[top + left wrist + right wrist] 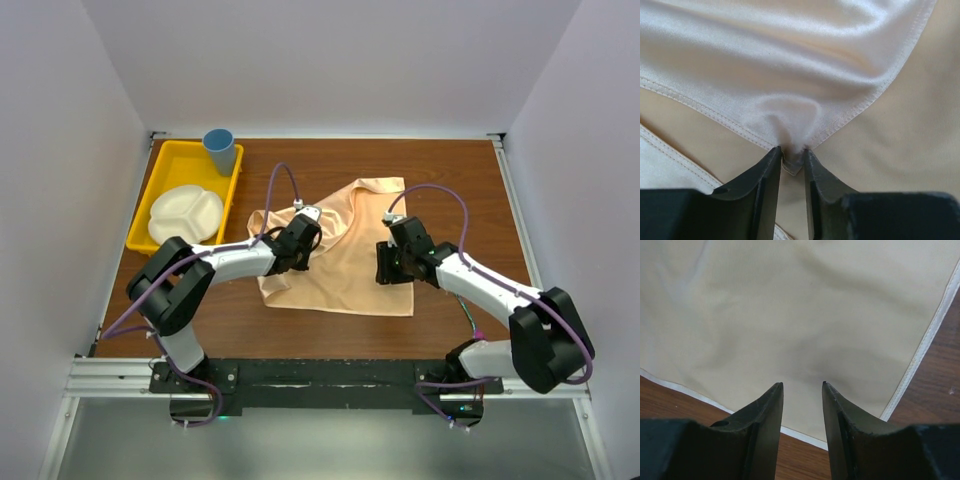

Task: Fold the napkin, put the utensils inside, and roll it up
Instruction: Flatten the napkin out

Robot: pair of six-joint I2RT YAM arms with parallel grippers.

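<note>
The peach-orange napkin [350, 270] lies rumpled on the brown table, with one corner folded over toward its middle. My left gripper [305, 235] is shut on that hemmed corner. In the left wrist view the corner of the napkin [790, 65] bunches up between the tips of my left gripper [792, 149]. My right gripper [385, 265] hovers over the cloth's right part. In the right wrist view my right gripper [802, 385] stands open above the flat napkin [790, 315], close to its white-hemmed edge, with nothing between the fingers. The utensils are out of view.
A yellow tray [165, 165] sits at the back left and holds a white divided plate [185, 212]. A blue cup [220, 150] stands at the tray's far corner. White walls enclose the table on three sides.
</note>
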